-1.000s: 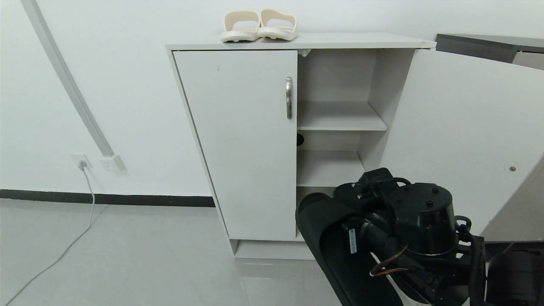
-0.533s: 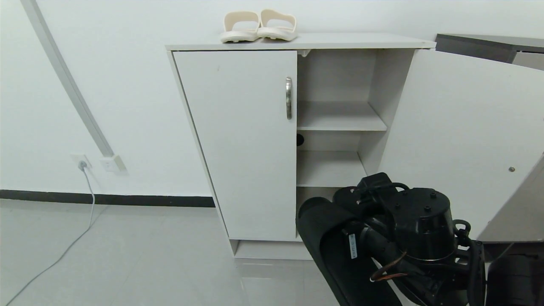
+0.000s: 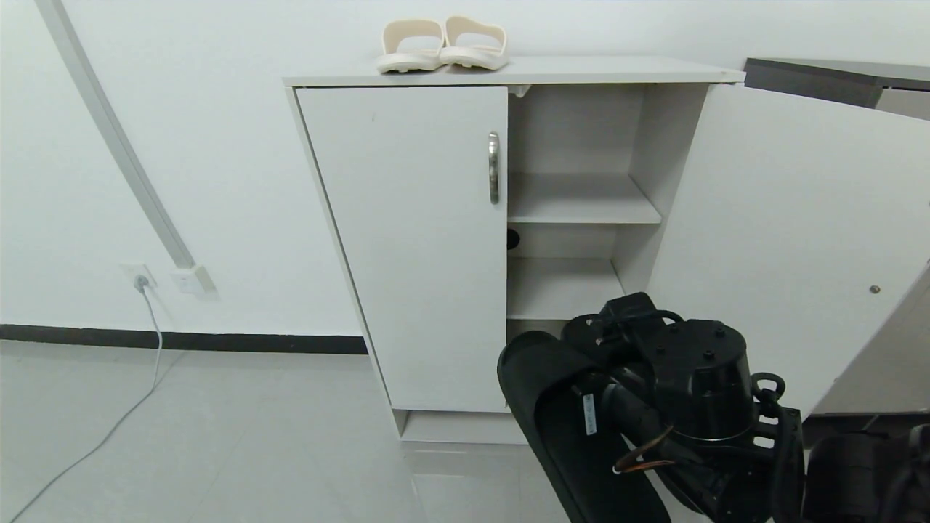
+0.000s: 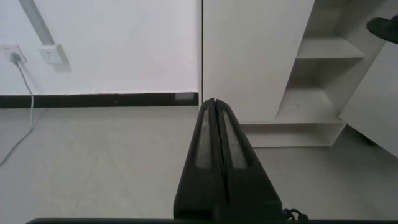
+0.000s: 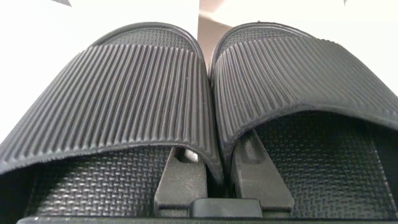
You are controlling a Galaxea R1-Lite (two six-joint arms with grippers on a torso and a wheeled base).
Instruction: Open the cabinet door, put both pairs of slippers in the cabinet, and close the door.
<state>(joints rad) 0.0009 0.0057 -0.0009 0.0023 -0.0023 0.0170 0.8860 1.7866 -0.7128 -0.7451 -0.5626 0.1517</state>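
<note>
Head view takes in a tall white laminate cabinet (image 3: 617, 69) standing against the white wall on a glossy grey tiled floor (image 3: 218, 436). Its wide white right door (image 3: 785, 232) is swung fully open, baring an upper shelf (image 3: 574, 200) and a lower shelf (image 3: 559, 287). The white left door (image 3: 407, 247) is shut, with a slim vertical metal handle (image 3: 494, 167) at its inner edge.

A pair of black ribbed rubber slippers (image 3: 574, 428) hangs off the floor in front of the open right half, low down, at the level of the bottom compartment, toes pointing toward the cabinet. Whether the toes have crossed into the opening cannot be told. In the right wrist view the right hand (image 5: 217, 174) is clamped on this pair: one finger runs under each strap, and the two squeeze together the touching inner edges of the slippers, which lie side by side.

A pair of cream moulded slippers (image 3: 443, 45) sits on the cabinet top above the shut door, side by side and touching.

Left wrist view has the left hand (image 4: 215, 134) low over the floor, facing the cabinet's foot, its fingers pressed flat together with nothing between them.

A white wall socket (image 3: 138, 276) feeds a grey cable (image 3: 123, 414) trailing down across the floor.
</note>
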